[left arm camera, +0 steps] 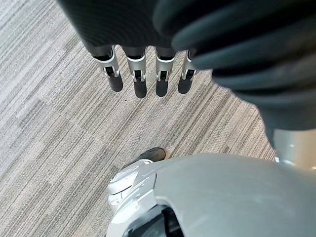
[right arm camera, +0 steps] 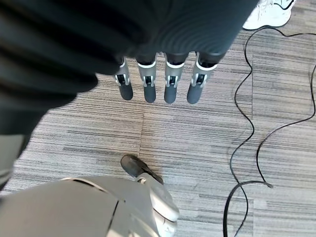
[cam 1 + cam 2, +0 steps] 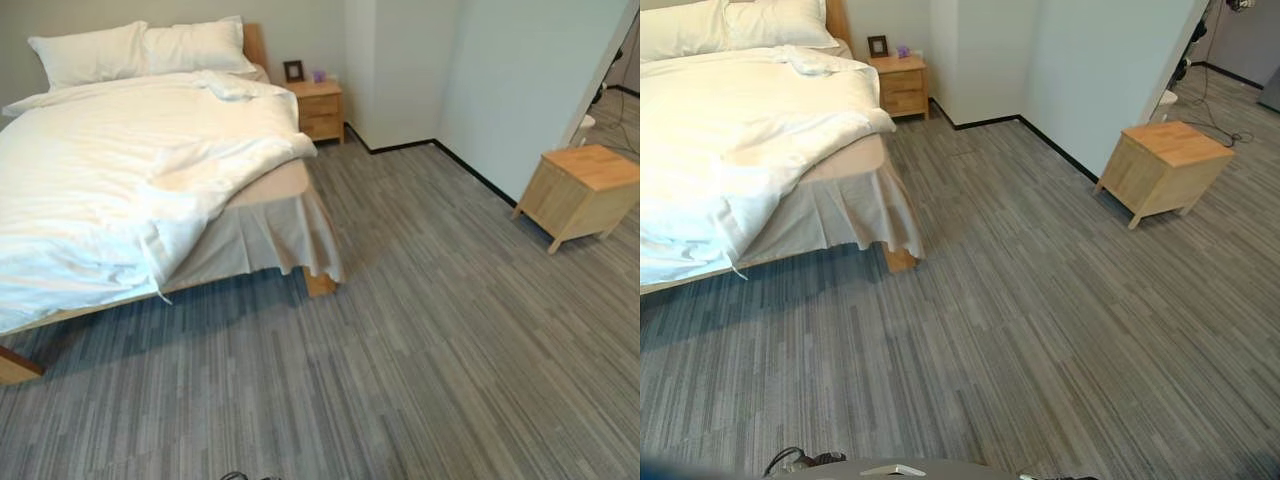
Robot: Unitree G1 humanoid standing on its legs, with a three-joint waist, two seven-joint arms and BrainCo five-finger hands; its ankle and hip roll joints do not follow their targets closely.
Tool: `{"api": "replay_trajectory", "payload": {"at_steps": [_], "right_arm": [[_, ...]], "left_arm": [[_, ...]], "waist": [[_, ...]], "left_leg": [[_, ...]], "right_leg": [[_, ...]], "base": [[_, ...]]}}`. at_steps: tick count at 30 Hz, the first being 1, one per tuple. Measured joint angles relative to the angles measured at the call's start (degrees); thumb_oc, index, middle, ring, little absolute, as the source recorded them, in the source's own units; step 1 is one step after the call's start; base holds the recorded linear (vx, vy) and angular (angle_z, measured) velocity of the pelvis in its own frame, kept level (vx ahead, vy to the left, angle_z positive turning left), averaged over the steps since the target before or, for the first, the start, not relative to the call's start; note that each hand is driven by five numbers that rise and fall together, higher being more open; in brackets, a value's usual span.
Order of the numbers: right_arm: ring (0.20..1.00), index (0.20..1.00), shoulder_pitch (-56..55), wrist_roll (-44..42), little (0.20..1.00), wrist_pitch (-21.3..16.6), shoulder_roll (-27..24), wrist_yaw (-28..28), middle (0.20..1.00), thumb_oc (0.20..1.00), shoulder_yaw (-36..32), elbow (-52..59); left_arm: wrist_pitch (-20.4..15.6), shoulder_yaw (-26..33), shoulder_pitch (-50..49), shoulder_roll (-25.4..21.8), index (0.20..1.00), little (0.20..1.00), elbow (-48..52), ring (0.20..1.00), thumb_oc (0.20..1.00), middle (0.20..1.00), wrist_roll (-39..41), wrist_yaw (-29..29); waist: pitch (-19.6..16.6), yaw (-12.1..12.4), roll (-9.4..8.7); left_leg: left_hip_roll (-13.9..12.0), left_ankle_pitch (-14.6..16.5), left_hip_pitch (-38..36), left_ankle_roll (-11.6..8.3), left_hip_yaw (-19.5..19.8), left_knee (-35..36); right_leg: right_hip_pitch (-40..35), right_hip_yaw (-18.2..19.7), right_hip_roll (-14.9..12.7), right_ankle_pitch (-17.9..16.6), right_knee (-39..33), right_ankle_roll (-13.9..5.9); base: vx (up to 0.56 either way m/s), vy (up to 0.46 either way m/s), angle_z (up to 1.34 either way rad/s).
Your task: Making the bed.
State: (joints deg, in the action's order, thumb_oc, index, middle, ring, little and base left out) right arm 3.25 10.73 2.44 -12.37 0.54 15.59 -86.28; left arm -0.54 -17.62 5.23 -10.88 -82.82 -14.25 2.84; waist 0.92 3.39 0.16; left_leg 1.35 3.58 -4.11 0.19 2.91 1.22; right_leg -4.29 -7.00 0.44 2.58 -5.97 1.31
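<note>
Bed (image 3: 270, 190) unmade: white duvet (image 3: 120, 170) rumpled, bunched off near foot corner, beige sheet showing there. Pillows (image 3: 140, 48) at headboard. Left hand (image 1: 138, 74), right hand (image 2: 158, 81) hanging straight-fingered, empty, over floor. Straightening all left.

Nightstand (image 3: 321, 110), wooden side table (image 3: 583, 192), white shoe (image 2: 269, 13).

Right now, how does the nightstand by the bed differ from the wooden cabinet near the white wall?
The nightstand stands square against the back wall beside the bed; the cabinet stands apart on the carpet, turned at an angle. The nightstand carries a picture frame and a small purple thing; the cabinet's top is bare. The nightstand shows drawer fronts; the cabinet shows plain sides. Both are light wood.
</note>
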Motion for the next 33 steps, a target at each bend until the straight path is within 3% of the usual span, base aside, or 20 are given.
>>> {"api": "replay_trajectory", "payload": {"at_steps": [7,9,12,14,16,17,18,19,20,24,33], "right_arm": [[1.000,1.000,0.08,0.46,1.000,-0.05,0.00,0.05,1.000,1.000,-0.01,0.00],[1.000,1.000,0.48,0.44,1.000,-0.08,0.03,0.12,1.000,1.000,-0.64,-0.04],[1.000,1.000,2.74,-3.21,1.000,0.00,-1.59,0.21,1.000,1.000,-6.40,-0.03],[1.000,1.000,7.24,-5.93,1.000,0.81,-3.52,-0.21,1.000,1.000,-5.64,1.97],[1.000,1.000,10.44,-7.21,1.000,1.30,-7.44,-1.44,1.000,1.000,-2.21,20.67],[1.000,1.000,8.22,-7.06,1.000,1.00,-9.12,-2.11,1.000,1.000,-2.25,32.63],[1.000,1.000,6.48,-6.88,1.000,0.48,-10.38,-2.74,1.000,1.000,-2.44,41.25],[1.000,1.000,3.21,-6.13,1.000,-0.77,-12.06,-3.25,1.000,1.000,-3.96,58.07],[1.000,1.000,2.73,-5.93,1.000,-1.75,-11.21,-3.68,1.000,1.000,-5.18,62.79],[1.000,1.000,-2.67,-4.52,1.000,-1.93,-11.01,-3.79,1.000,1.000,-6.36,70.10],[1.000,1.000,-4.03,-4.53,1.000,-3.71,-9.32,-2.46,1.000,1.000,-3.37,71.81]], "left_arm": [[-0.11,0.67,-0.06,-0.09,1.000,1.000,0.01,1.000,1.000,1.000,0.24,-0.05],[-0.07,4.19,-0.04,-0.10,1.000,1.000,-0.13,1.000,1.000,1.000,0.76,-0.15],[-0.07,6.69,1.09,-1.47,1.000,1.000,1.22,1.000,1.000,1.000,5.42,-0.57],[0.39,6.57,3.89,-2.54,1.000,1.000,2.74,1.000,1.000,1.000,8.81,-0.81],[1.22,4.65,6.62,-4.65,1.000,1.000,14.49,1.000,1.000,1.000,11.12,-2.14],[1.18,4.73,4.56,-6.08,1.000,1.000,25.22,1.000,1.000,1.000,12.29,-2.78],[0.62,4.88,2.58,-7.28,1.000,1.000,34.17,1.000,1.000,1.000,13.51,-3.15],[-1.19,6.68,-0.97,-8.93,1.000,1.000,50.38,1.000,1.000,1.000,16.18,-3.95],[-2.47,8.19,-1.51,-8.77,1.000,1.000,55.12,1.000,1.000,1.000,18.73,-4.19],[-2.44,10.57,-5.89,-8.82,1.000,1.000,60.05,1.000,1.000,1.000,20.88,-4.16],[-1.76,11.18,-7.27,-9.15,1.000,1.000,58.82,1.000,1.000,1.000,19.26,-6.27]], "waist": [[0.12,0.11,-0.31],[0.13,0.30,-0.50],[0.15,0.46,-0.65],[0.07,0.45,-0.55],[0.39,0.08,-0.06],[0.64,0.04,0.19],[0.74,-0.05,0.30],[0.74,0.06,0.62],[0.52,0.29,0.94],[1.39,0.20,1.19],[3.78,0.53,-0.74]], "left_leg": [[-0.13,-0.25,-0.15,0.38,0.61,0.69],[-0.13,-0.26,-0.16,0.39,0.68,0.70],[-0.07,-0.35,-0.22,0.53,0.71,0.68],[0.05,-0.45,-0.22,0.69,0.69,0.63],[0.14,-0.82,-0.14,1.18,0.56,0.69],[0.14,-0.94,-0.16,1.34,0.51,0.84],[0.15,-1.10,-0.28,1.39,0.53,1.16],[0.23,-1.43,-1.11,1.47,0.67,2.10],[0.37,-1.42,-1.72,1.46,0.77,2.34],[0.64,-1.41,-1.82,1.46,0.65,2.78],[0.87,-1.70,-0.95,1.75,-1.38,3.75]], "right_leg": [[0.06,-0.20,0.16,0.00,0.00,0.03],[0.05,-0.24,0.17,0.00,0.00,0.03],[-0.03,-0.29,0.10,-0.01,0.01,0.02],[0.00,-0.24,0.03,-0.11,0.01,-0.05],[0.18,0.15,-0.02,-0.70,0.00,-0.52],[0.18,0.21,-0.03,-0.83,0.00,-0.73],[0.17,0.23,-0.02,-0.92,0.01,-0.86],[-0.23,0.17,-0.07,-0.93,0.01,-1.04],[-0.75,0.15,-0.16,-0.77,0.03,-1.28],[-0.55,0.25,-0.49,-0.64,0.02,-1.45],[1.61,2.19,-0.73,-0.82,0.01,-1.68]], "base": [[0.01,-0.001,0.02],[0.00,0.000,0.00],[0.00,0.000,0.00],[-0.02,0.013,-0.02],[-0.03,0.015,-0.04],[-0.04,0.013,-0.01],[-0.04,0.011,0.02],[-0.03,0.016,0.05],[0.00,0.011,0.04],[0.00,0.002,-0.01],[0.00,0.030,-0.13]]}}
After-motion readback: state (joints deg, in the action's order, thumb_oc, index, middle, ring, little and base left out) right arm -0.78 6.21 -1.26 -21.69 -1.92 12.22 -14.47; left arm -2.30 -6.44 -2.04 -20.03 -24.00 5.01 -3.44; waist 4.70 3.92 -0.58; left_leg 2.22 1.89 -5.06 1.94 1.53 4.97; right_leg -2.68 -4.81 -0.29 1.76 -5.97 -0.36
